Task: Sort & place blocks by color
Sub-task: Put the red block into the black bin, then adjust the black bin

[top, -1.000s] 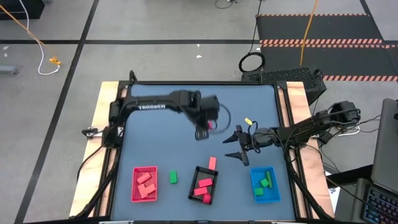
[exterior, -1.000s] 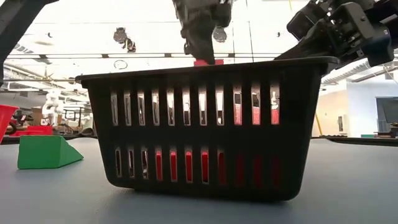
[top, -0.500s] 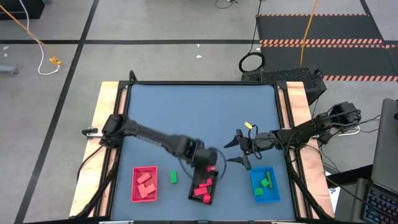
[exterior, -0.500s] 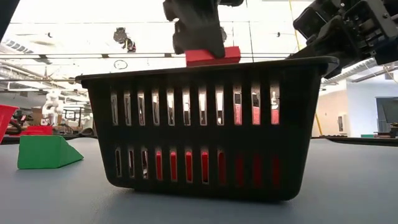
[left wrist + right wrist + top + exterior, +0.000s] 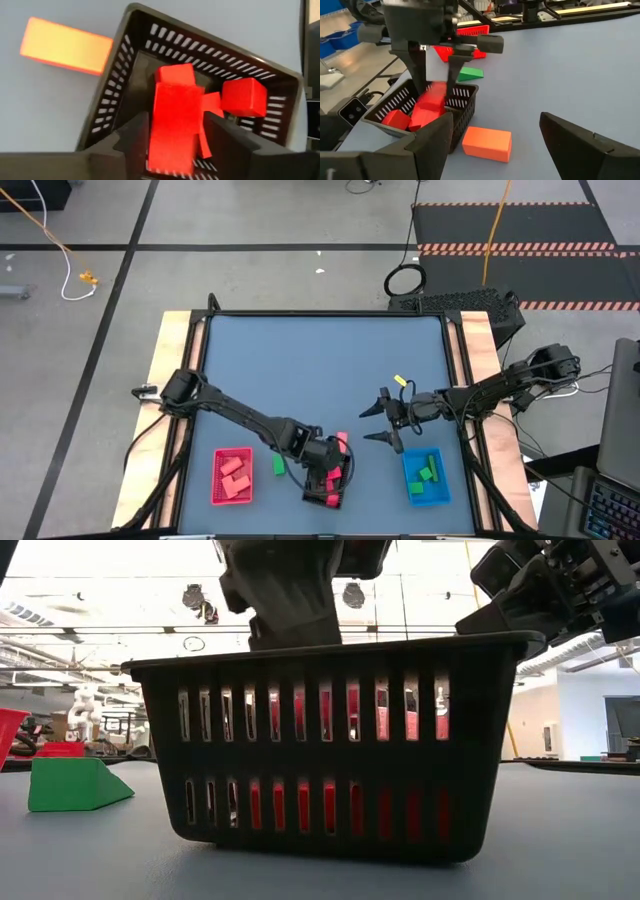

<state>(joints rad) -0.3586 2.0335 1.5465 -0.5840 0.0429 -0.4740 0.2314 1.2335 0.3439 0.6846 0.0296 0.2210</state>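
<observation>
My left gripper (image 5: 328, 470) hangs over the black slotted tray (image 5: 330, 755), fingers reaching down inside it, opening to let go of a bright pink-red block (image 5: 172, 120). Other pink-red blocks (image 5: 243, 97) lie on the tray floor. A salmon-pink cuboid (image 5: 341, 442) lies flat on the table just beyond the tray's far end. A green wedge (image 5: 75, 785) sits on the table between the red tray (image 5: 232, 477) and the black one. My right gripper (image 5: 378, 423) hovers open right of the black tray, touching nothing. My left gripper is releasing the pink-red block (image 5: 436, 92) from between its two fingers (image 5: 135, 135), on two opposite side faces. The fingers come from above, pointing down into the tray. The block sits below the tray's rim; whether it rests on the blocks beneath cannot be told.
The red tray holds salmon blocks (image 5: 235, 472) and the blue tray (image 5: 408, 477) holds green blocks (image 5: 428, 470); both stand along the near edge. The wide far half of the blue table top (image 5: 320, 360) carries no objects.
My left gripper carried the pink-red block from the middle of the table toward the near edge, reached the black tray, then came down until the block dropped below the tray's rim. My right gripper stayed roughly where it was.
</observation>
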